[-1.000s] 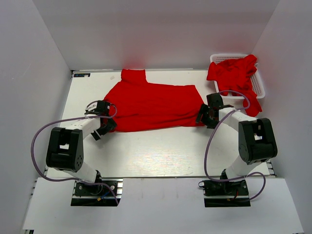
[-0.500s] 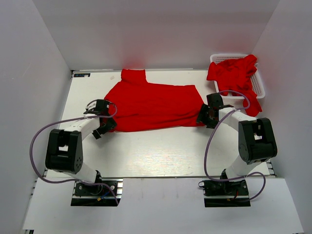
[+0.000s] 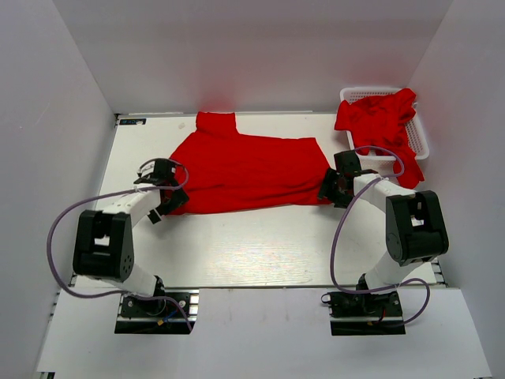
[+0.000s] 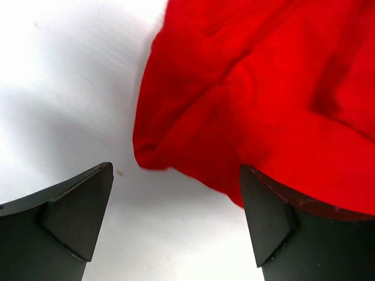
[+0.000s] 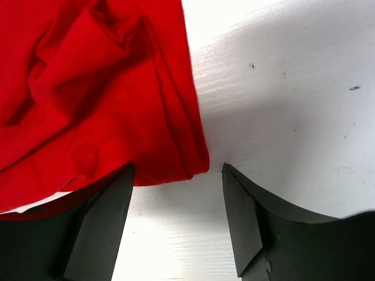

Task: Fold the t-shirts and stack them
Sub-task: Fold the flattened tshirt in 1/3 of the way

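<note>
A red t-shirt (image 3: 245,170) lies spread on the white table (image 3: 260,245), one sleeve pointing to the back. My left gripper (image 3: 172,201) is open at its near left corner; in the left wrist view that corner (image 4: 176,146) sits between and just ahead of the open fingers (image 4: 76,211). My right gripper (image 3: 326,189) is open at the near right corner; in the right wrist view the cloth corner (image 5: 176,158) lies between the fingers, close to the right one. More red t-shirts (image 3: 379,118) are heaped in the white basket (image 3: 422,150).
The basket stands at the back right, close behind my right arm. White walls close in the table on three sides. Cables loop from both arms over the table's sides.
My left gripper has edged slightly back and left along the shirt's near left corner. The right gripper and the shirt look unmoved.
</note>
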`<move>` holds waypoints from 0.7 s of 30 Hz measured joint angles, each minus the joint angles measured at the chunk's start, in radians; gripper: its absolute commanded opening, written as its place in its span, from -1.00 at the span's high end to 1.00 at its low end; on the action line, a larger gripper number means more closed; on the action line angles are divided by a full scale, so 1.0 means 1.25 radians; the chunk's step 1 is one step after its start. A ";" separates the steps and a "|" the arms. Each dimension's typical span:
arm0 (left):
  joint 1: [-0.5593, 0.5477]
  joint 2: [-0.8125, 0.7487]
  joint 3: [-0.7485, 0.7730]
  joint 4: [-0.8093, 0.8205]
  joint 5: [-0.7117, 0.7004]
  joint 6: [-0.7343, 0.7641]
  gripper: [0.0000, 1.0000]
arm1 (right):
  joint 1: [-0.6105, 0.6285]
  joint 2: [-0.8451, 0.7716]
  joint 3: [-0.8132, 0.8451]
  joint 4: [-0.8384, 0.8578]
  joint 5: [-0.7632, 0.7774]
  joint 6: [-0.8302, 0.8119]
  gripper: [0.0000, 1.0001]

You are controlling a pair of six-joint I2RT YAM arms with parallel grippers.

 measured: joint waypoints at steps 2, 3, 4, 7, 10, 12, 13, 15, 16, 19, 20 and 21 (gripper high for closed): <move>0.004 0.037 0.000 0.008 0.000 0.000 -0.79 | 0.000 0.002 0.002 -0.001 0.000 0.001 -0.38; 0.007 0.054 -0.001 0.015 0.000 -0.003 -0.71 | 0.000 0.002 0.003 -0.001 0.000 0.000 -0.38; 0.010 0.067 -0.002 0.021 -0.003 -0.003 -0.62 | 0.000 0.003 0.003 -0.001 0.000 0.000 -0.38; 0.015 0.081 0.003 0.044 -0.014 -0.006 -0.17 | 0.000 0.004 0.003 0.000 0.000 0.000 -0.29; 0.019 0.086 0.004 0.068 -0.014 -0.013 0.70 | 0.000 0.006 0.003 0.000 0.003 -0.002 0.59; 0.019 0.086 0.001 0.086 -0.008 -0.011 1.00 | 0.000 0.013 0.002 -0.001 0.000 0.002 0.88; 0.019 0.085 -0.002 0.092 -0.006 -0.011 1.00 | 0.000 0.015 0.002 0.003 -0.007 0.007 1.00; 0.020 0.078 -0.012 0.102 -0.005 -0.009 1.00 | 0.001 0.014 0.001 0.003 -0.008 0.008 1.00; 0.020 0.075 -0.016 0.108 -0.004 -0.008 1.00 | 0.001 0.013 0.000 0.003 -0.010 0.009 1.00; 0.021 0.059 -0.037 0.125 0.005 -0.006 1.00 | 0.000 -0.004 -0.023 0.017 -0.019 0.010 1.00; 0.021 0.053 -0.044 0.132 0.007 -0.006 1.00 | 0.000 -0.016 -0.037 0.022 -0.026 0.011 1.00; 0.021 0.046 -0.052 0.136 0.009 -0.005 1.00 | 0.000 -0.030 -0.053 0.025 -0.031 0.013 1.00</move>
